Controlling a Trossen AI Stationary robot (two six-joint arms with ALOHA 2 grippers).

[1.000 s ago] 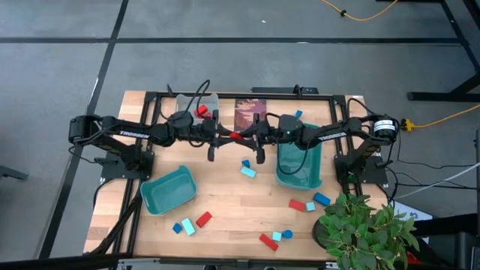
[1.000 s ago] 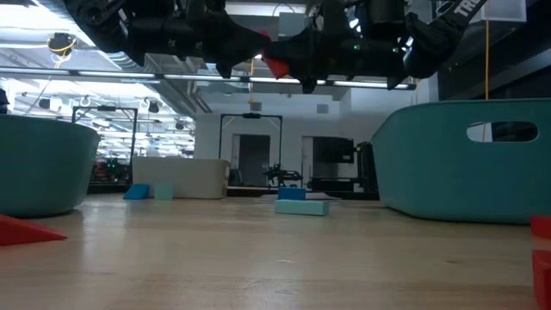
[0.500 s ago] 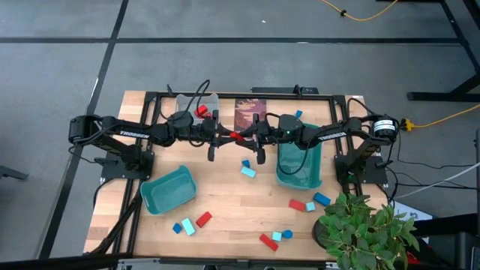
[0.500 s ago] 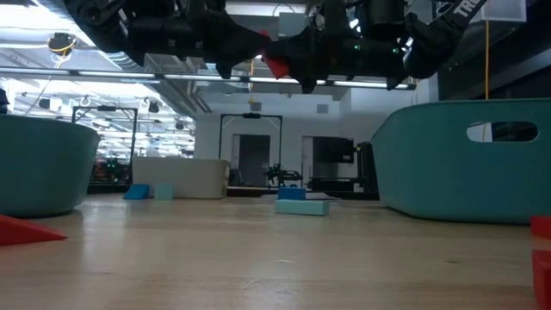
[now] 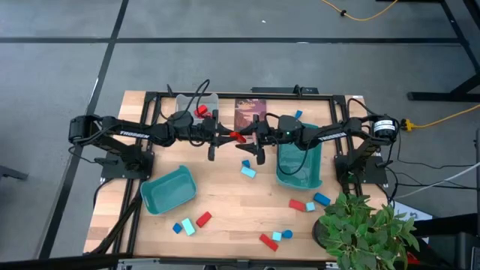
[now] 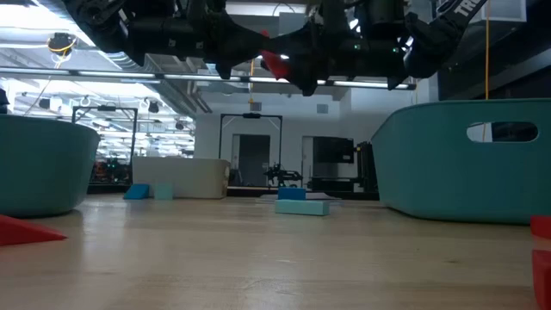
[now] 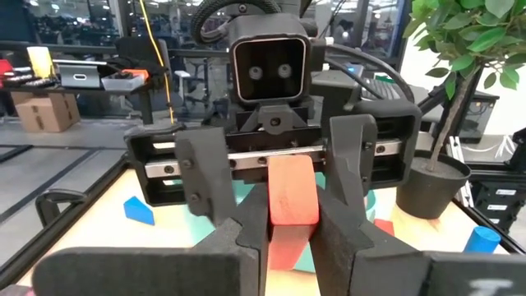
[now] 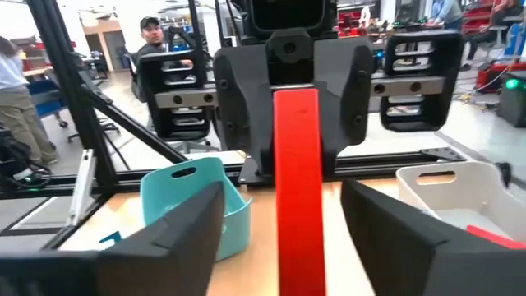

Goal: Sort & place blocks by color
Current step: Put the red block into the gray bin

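Observation:
A red bar block (image 5: 237, 136) hangs high above the middle of the table between my two grippers; it also shows in the low view (image 6: 275, 62). My left gripper (image 7: 292, 234) is shut on it. My right gripper (image 8: 283, 238) faces it from the table's right, open. Its fingers (image 7: 353, 164) stand wide on either side of the block's free end without touching it. Other red, dark blue and cyan blocks (image 5: 247, 171) lie loose on the table. My left gripper pinches the red block's end (image 7: 289, 215) nearest the table's left between its two fingers. The fingers come level from the table's left and lie along the block. The block slants down toward the right gripper, lifted clear of the table.
A teal bin (image 5: 169, 190) stands front left and a second teal bin (image 5: 300, 166) at the right under the right arm. A pale bin (image 5: 191, 105) with red blocks and a dark picture card (image 5: 250, 112) are at the back. A potted plant (image 5: 367, 225) fills the front right corner.
My right gripper has opened its fingers, off the red block. The block stays tilted in my left gripper at the same height.

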